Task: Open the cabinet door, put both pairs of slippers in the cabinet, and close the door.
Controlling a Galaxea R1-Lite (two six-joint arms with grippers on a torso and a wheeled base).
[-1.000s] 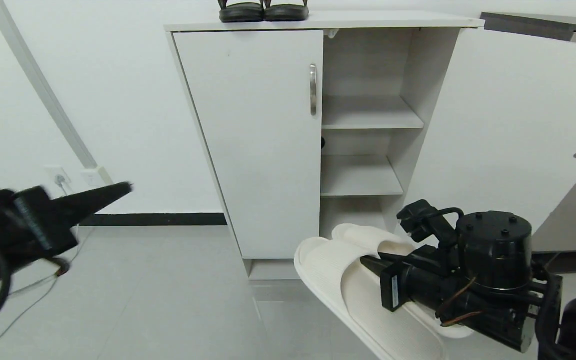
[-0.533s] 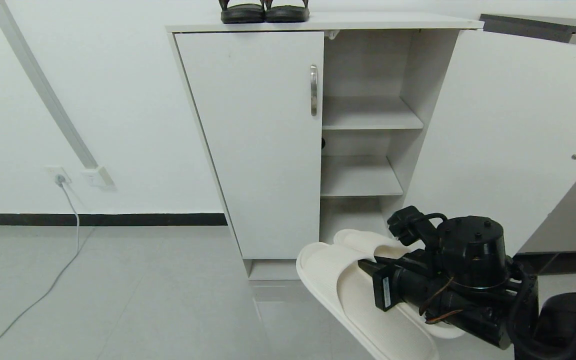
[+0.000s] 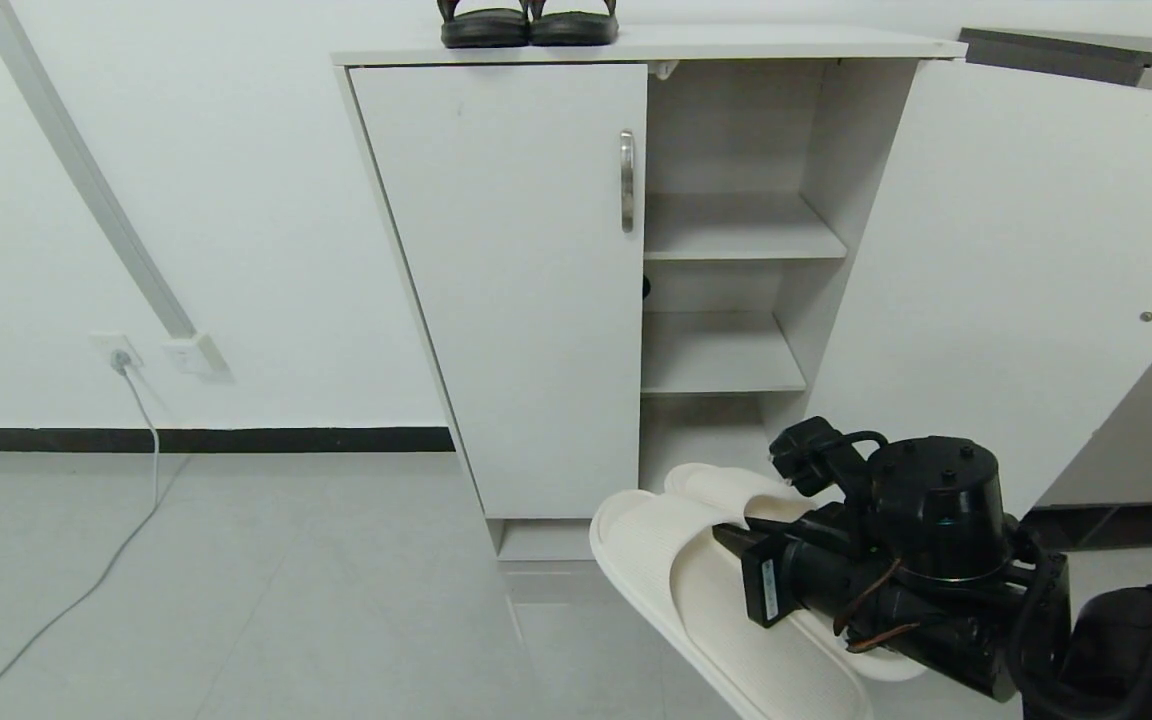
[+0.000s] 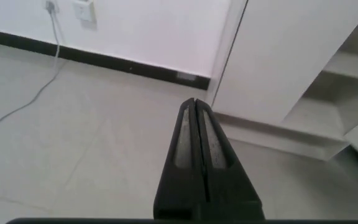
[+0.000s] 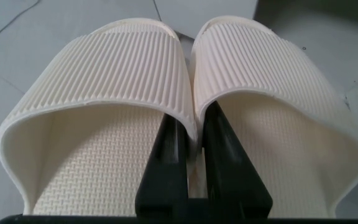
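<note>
**While the black pair waits on top, the white pair hangs at the cabinet's mouth**

Where the floor tiles (image 4: 73, 124) run out to the cabinet's left front, the left gripper (image 4: 194, 102) hangs low with its two fingers pressed flat together and nothing between them. The cabinet (image 3: 496, 300) has its left door (image 3: 516, 400) closed, and the black slippers (image 3: 526, 22) sit side by side on its top, above that door. Beside that door the compartment stands open, showing two shelves (image 3: 726, 225).

Low in front of that opening, the white slippers (image 3: 696, 570) are held off the floor. The right gripper (image 5: 193, 118) is clenched on the two inner edges of their uppers, pinching the pair together as one. Their long axis runs from the gripper toward the cabinet. The toes lead toward the lowest level of the opening, the heels trail back and lower, and the soles face down. At the cabinet's far right, the right door (image 3: 1016, 270) is swung wide.

They look like light foam, soft and bendy rather than fragile, and the ribbed uppers should resist slipping. Holding them at the uppers, near the middle of their length, seems sound. The free toes might flex if they catch the cabinet's edge.
</note>
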